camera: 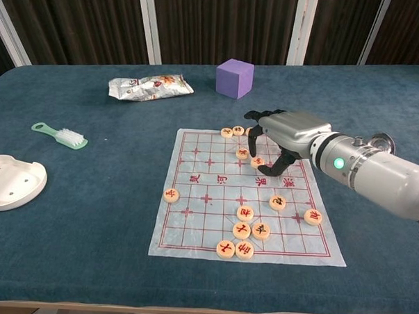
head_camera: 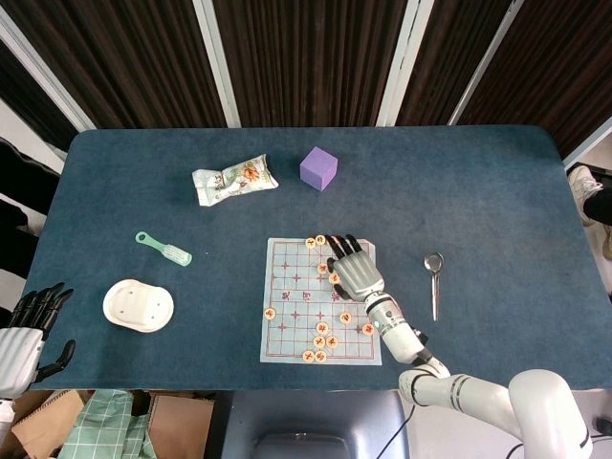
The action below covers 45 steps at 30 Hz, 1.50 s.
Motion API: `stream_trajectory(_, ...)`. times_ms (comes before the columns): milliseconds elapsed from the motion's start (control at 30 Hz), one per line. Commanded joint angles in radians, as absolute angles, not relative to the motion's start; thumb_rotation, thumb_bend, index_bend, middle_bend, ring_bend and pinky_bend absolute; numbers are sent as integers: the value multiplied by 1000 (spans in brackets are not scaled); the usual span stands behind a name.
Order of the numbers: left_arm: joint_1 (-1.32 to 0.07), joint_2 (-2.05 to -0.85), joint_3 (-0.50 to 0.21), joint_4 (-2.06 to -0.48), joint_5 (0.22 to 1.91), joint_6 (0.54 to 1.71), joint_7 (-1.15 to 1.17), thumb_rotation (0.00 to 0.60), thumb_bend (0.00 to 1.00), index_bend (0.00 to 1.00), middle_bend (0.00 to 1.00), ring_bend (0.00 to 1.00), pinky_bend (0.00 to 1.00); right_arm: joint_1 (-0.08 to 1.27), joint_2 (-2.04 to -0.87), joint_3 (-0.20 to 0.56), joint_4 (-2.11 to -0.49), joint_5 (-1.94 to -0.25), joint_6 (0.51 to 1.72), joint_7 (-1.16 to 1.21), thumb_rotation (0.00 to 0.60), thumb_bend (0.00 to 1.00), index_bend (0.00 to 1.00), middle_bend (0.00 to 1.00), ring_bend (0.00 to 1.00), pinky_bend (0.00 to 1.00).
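A paper chess board (head_camera: 287, 316) (camera: 208, 178) lies at the table's near middle with several round wooden pieces scattered on it. My right hand (head_camera: 352, 271) (camera: 287, 129) hovers low over the board's far right part, fingers arched downward and apart. Its fingertips (camera: 253, 149) come down beside one piece (camera: 242, 153). A second piece (camera: 257, 162) lies between them and the thumb. I see nothing gripped. My left hand (head_camera: 24, 330) hangs off the table's near left corner with fingers extended, holding nothing; only the head view shows it.
A purple cube (head_camera: 318, 168) (camera: 234, 78) and a snack bag (head_camera: 234, 180) (camera: 150, 87) sit beyond the board. A green brush (head_camera: 163, 248) (camera: 59, 135) and a white dish (head_camera: 139, 305) (camera: 10, 182) lie to the left. A metal spoon (head_camera: 435, 282) lies right of the board.
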<state>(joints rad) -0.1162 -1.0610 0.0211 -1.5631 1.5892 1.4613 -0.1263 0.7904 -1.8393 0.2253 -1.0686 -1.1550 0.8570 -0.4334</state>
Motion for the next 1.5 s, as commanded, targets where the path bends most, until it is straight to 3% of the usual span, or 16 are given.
stream_trajectory(33,-117,-1059,19,-1566,1586,1461,-127,600,428,0,0,0,0,794,-1844,224,-1061,-1149,855,-437,600,496,564,28,0,0)
stream_trajectory(800,-111,-1055,22,-1565,1591,1468,-134,600,428,0,0,0,0,783,-1811,247,-1072,-1142,910,-377,600,499,638,70,0,0)
stream_trajectory(1500,-118,-1064,12,-1569,1560,1442,-104,600,428,0,0,0,0,861,-1919,283,-813,-1085,800,-319,600,499,634,81,0,0)
